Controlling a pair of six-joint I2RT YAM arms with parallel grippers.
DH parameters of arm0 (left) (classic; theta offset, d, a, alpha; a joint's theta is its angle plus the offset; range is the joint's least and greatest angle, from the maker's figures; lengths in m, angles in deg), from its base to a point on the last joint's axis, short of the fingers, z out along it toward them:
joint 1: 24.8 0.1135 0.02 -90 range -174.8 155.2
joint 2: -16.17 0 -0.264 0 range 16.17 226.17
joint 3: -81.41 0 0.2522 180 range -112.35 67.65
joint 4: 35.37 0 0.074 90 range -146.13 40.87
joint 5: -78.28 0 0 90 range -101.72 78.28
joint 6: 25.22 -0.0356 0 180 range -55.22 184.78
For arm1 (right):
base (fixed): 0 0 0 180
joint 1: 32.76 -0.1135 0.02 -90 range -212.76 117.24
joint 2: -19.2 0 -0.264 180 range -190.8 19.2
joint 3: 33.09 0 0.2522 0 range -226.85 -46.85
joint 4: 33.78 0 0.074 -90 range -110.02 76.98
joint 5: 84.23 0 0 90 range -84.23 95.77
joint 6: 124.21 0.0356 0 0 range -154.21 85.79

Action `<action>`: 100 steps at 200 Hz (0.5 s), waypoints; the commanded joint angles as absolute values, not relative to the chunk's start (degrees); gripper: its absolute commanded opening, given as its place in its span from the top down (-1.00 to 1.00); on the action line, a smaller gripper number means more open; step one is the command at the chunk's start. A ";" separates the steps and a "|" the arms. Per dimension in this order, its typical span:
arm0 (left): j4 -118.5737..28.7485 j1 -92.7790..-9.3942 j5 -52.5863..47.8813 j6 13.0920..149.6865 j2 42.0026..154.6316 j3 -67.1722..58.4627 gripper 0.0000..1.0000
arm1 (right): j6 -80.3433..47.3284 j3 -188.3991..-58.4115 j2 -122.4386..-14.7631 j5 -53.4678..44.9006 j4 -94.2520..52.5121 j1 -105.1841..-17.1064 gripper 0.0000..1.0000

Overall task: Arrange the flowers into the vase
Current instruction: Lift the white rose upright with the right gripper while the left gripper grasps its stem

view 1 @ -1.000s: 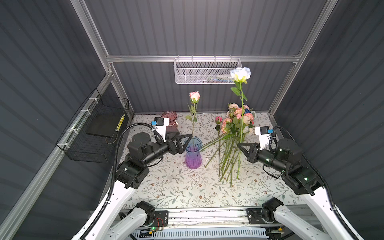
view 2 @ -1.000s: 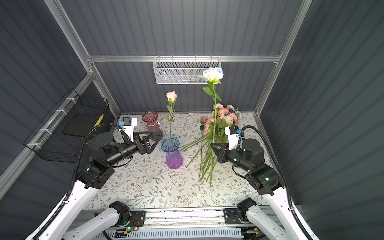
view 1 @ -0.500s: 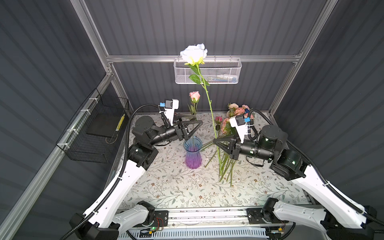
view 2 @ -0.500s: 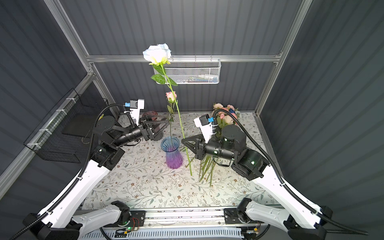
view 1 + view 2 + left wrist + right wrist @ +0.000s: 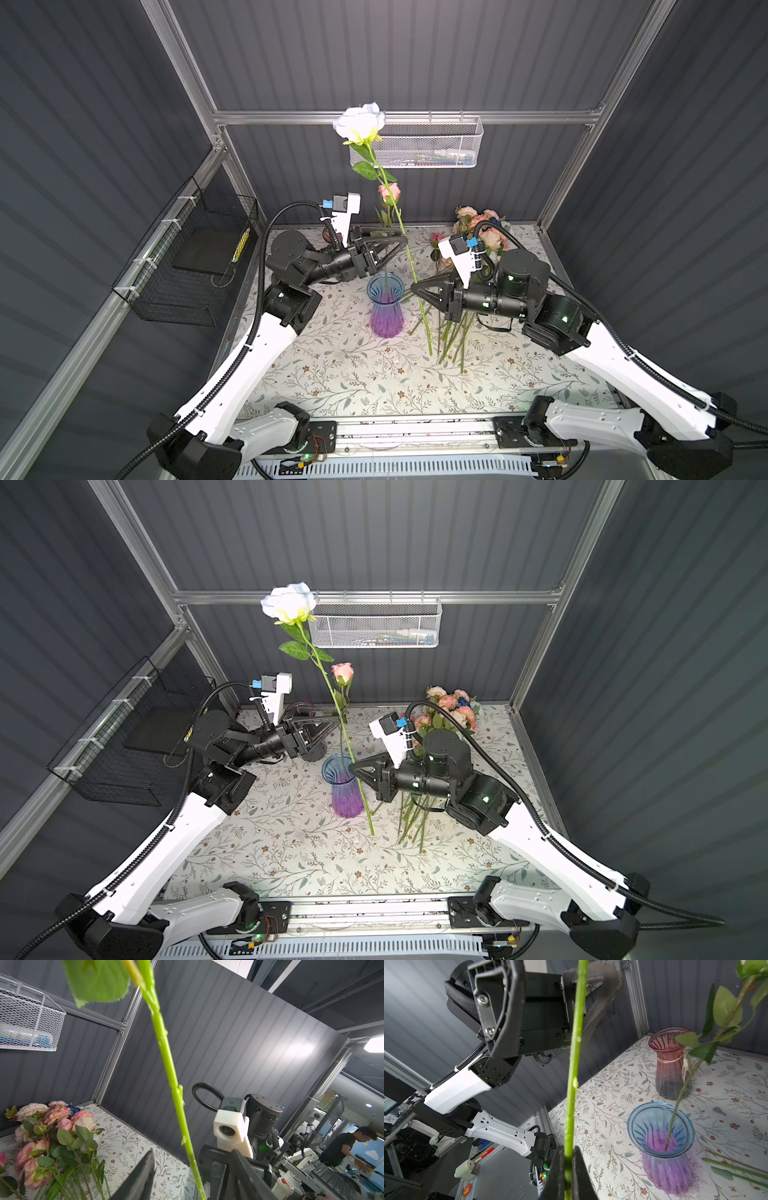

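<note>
— While the right gripper [image 5: 417,289] is pinched tight, what is it holding?

— One long green-stemmed rose with a white, faintly blue bloom [image 5: 360,122], gripped low on the stem. It leans, head high toward the back left. Its lower end hangs just right of the ribbed glass vase, blue at the rim and purple at the base [image 5: 386,307], outside the mouth. Whether that end touches the floral-printed tabletop [image 5: 332,374] is hard to judge from above.

— And the left gripper [image 5: 399,243]?

— Jaws apart, one on either side of the same stem, higher up. In the left wrist view its fingers [image 5: 143,1176] stand clear of the stem.

— Other flowers?

— A single pink rose [image 5: 389,192] stands in that vase, near the middle of the surface. The heap of pink, peach and cream roses [image 5: 466,212] lies toward the back right corner, stems pointing to the front edge. A ribbed red glass vase [image 5: 671,1064] sits near the back edge.
</note>
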State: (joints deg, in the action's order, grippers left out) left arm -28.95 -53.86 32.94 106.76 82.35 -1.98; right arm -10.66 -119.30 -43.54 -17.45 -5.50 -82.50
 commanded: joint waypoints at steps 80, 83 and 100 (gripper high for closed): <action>-32.84 -53.98 32.79 102.74 82.40 -4.93 1.00 | -12.05 -118.06 -43.02 -18.49 -5.39 -83.91 0.50; -33.33 -53.98 32.58 102.32 82.22 -5.15 1.00 | -12.12 -117.92 -42.87 -18.38 -5.36 -83.89 0.47; -37.54 -53.97 31.30 98.47 81.67 -6.93 1.00 | -12.48 -116.86 -41.47 -16.89 -4.80 -83.91 0.24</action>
State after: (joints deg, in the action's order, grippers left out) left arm -32.01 -54.18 33.14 104.64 83.13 -3.58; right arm -11.55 -118.01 -44.28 -18.02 -4.93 -83.50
